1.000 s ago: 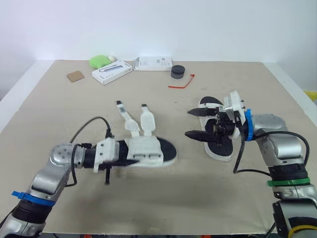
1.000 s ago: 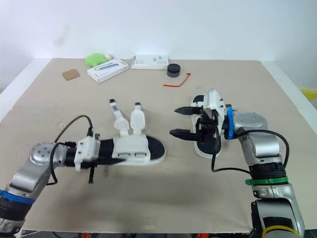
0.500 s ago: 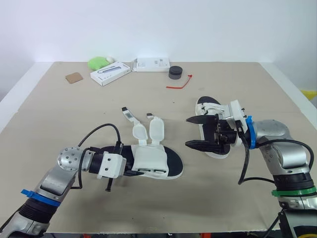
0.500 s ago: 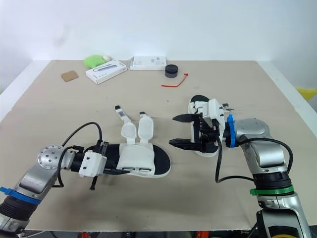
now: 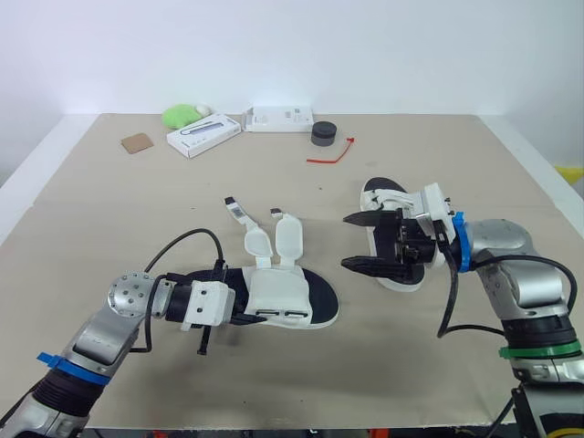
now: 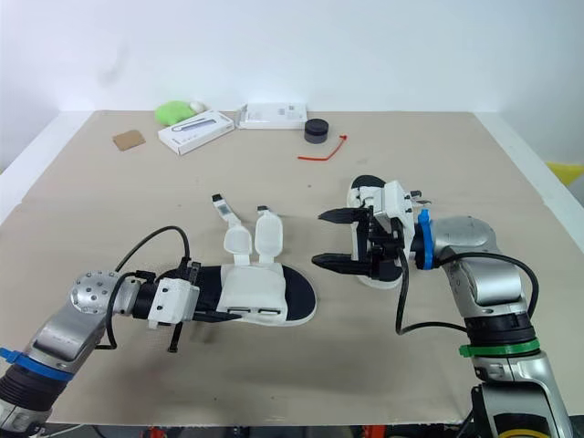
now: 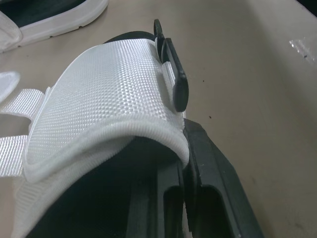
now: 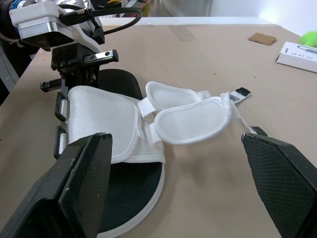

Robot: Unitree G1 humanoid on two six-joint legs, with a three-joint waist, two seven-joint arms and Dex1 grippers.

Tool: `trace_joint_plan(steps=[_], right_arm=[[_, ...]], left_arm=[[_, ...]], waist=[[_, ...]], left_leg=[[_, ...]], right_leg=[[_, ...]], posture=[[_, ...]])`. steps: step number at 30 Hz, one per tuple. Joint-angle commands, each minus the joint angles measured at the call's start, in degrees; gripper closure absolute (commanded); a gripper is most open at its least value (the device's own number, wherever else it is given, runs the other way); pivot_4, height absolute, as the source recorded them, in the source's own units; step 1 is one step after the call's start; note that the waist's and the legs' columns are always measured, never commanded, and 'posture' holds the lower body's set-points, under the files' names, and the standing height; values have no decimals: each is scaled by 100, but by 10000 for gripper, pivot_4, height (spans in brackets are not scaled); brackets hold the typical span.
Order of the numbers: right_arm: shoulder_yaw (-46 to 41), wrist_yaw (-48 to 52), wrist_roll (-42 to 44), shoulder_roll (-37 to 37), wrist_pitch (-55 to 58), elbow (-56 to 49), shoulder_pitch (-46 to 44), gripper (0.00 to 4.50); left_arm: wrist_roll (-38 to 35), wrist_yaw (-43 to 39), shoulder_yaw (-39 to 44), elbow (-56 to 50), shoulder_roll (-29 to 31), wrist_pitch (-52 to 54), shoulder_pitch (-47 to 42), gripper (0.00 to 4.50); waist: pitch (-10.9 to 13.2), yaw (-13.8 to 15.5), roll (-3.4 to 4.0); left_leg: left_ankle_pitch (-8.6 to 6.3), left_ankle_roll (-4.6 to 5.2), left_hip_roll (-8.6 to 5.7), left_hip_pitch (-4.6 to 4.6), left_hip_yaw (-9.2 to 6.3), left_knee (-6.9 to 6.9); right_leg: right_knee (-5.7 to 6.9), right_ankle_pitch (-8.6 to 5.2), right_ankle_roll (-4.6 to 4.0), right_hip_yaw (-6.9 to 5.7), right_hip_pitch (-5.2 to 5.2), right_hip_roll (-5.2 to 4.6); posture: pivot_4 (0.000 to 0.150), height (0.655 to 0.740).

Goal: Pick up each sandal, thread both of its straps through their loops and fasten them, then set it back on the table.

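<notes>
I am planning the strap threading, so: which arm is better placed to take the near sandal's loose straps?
Right. The right fingers, open, face the loose straps; the left fingers hold that sandal by the side edge of its white upper.

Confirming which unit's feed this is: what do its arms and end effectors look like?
Silver arms with black cables: the left arm has a blue band, the right arm blue and green bands. The left end effector and right end effector have white housings and black fingers.
</notes>
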Motion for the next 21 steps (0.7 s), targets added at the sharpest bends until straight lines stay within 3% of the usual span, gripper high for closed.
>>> trace_joint_plan(steps=[1,3,4,5,8,14,15,18,21], right_arm=[[-34,75,23,14,-109,-24,-121,0],[-28,97,8,13,-139,11,-124,0],[-28,107,2,11,-147,24,-123,0],[-28,121,-2,8,-150,35,-122,0],[-1,213,-38,-50,-172,29,-66,0],[155,96,-234,41,-242,-38,32,0],[188,83,-236,61,-232,-80,53,5353],[325,-29,-257,154,-161,-310,205,12816],[481,-99,-344,183,-140,-582,430,26498]], left_arm=[[-289,-90,167,-352,188,244,21,33882],[-510,-128,231,-552,318,542,53,22123],[-608,-159,263,-640,379,670,75,19107],[-701,-189,294,-717,437,807,97,10870],[-1140,-266,531,-931,702,1398,145,1781],[-1846,67,1229,-948,865,2275,-31,645],[-1980,109,1314,-951,868,2447,-68,0],[-2283,442,1511,-906,800,2969,-276,0],[-2408,670,1566,-899,695,3227,-449,0]], waist=[[0,-1,0],[0,-1,0],[0,-1,0],[0,-1,0],[1,-3,-2],[1,-7,-2],[1,-6,-2],[1,-5,-2],[1,-4,-2]], left_leg=[[0,0,1,0,0,0],[0,0,3,0,-1,0],[0,0,3,0,-1,0],[0,0,4,0,1,0],[0,0,4,1,1,0],[0,0,10,3,1,0],[0,0,10,3,1,0],[0,0,10,3,1,0],[0,0,10,3,-2,0]], right_leg=[[0,0,0,0,0,1],[0,-1,-1,-1,-1,3],[0,-1,-1,-1,0,3],[0,-1,-1,0,-1,3],[0,-1,0,1,0,5],[1,-4,-1,-1,0,12],[1,-4,-2,-1,0,12],[1,-4,-3,-1,0,12],[1,-5,-4,-2,0,12]], posture=[[1500,7400],[1500,7400],[1500,7400],[1500,7400],[1500,7400],[1500,7400],[1500,7400],[1500,7400],[1500,7400]])
